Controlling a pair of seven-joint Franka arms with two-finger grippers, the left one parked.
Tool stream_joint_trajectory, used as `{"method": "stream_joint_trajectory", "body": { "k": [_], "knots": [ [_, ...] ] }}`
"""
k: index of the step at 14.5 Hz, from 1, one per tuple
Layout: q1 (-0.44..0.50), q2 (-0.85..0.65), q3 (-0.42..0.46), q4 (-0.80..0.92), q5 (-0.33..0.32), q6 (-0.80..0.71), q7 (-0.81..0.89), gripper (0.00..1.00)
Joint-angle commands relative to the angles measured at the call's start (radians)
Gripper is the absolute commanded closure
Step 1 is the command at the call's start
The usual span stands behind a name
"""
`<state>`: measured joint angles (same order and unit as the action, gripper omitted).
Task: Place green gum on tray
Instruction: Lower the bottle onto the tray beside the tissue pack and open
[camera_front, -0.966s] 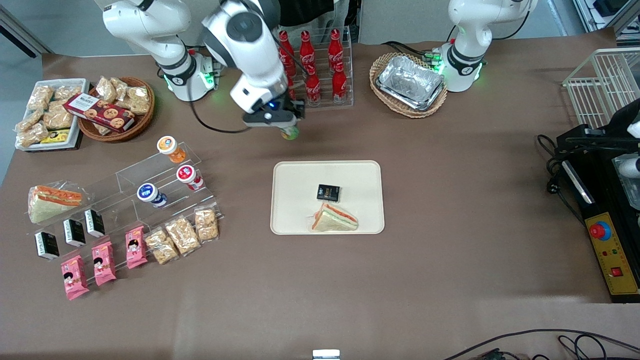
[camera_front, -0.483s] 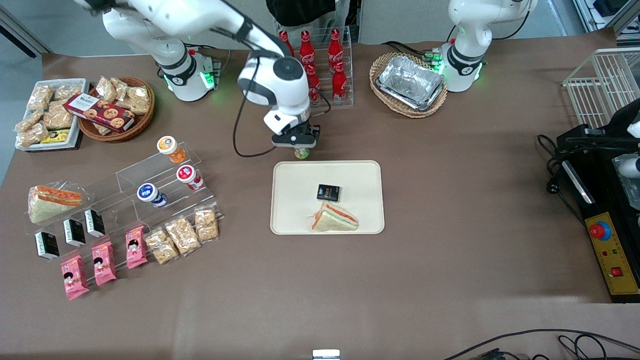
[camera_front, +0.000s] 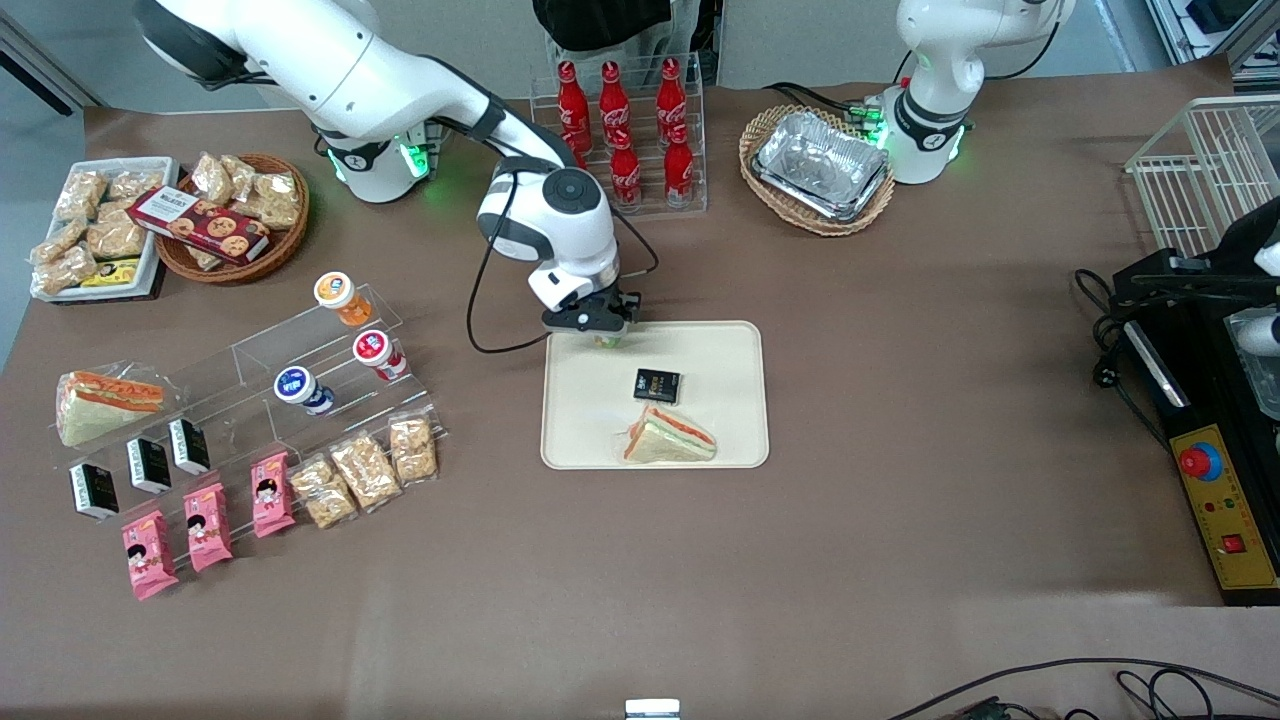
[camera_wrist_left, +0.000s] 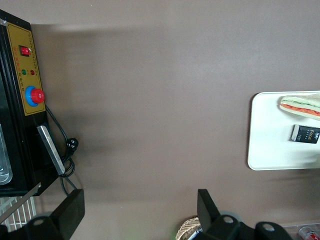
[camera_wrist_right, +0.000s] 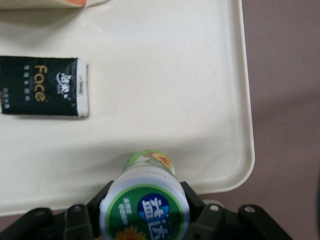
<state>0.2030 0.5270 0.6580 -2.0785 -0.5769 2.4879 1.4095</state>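
Brown paper covers the worktop (camera_front: 900, 560), and at its middle lies the cream tray (camera_front: 590, 440). Just inside that tray's edge farthest from the front camera, at the corner toward the working arm's end, hangs the green gum (camera_wrist_right: 145, 202), clamped between the fingers of the gripper (camera_front: 607, 333). The wrist view looks down the bottle's long axis: white lid with its green label nearest the lens, base pointing at bare tray, so the bottle stands about upright. Whether the base already touches the tray or hangs slightly above it is hard to tell. Nearer the front camera on the tray lie a black packet (camera_front: 656, 385) and, past it, a wrapped sandwich (camera_front: 668, 440), both apart from the bottle. I judge that a short straight lowering and release would finish the job.
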Motion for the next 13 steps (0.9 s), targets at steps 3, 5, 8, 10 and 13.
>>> {"method": "stream_joint_trajectory", "body": {
  "k": [3,5,8,10,13],
  "knots": [
    [0.001,0.065,-0.023,0.034,-0.056,0.019,0.023,0.93],
    [-0.001,0.077,-0.043,0.034,-0.08,0.039,0.023,0.82],
    [0.001,0.085,-0.057,0.046,-0.08,0.046,0.02,0.0],
    [-0.008,0.067,-0.054,0.044,-0.08,0.043,0.011,0.0],
    [-0.011,-0.045,-0.04,0.035,-0.064,-0.024,0.005,0.0]
  ]
}}
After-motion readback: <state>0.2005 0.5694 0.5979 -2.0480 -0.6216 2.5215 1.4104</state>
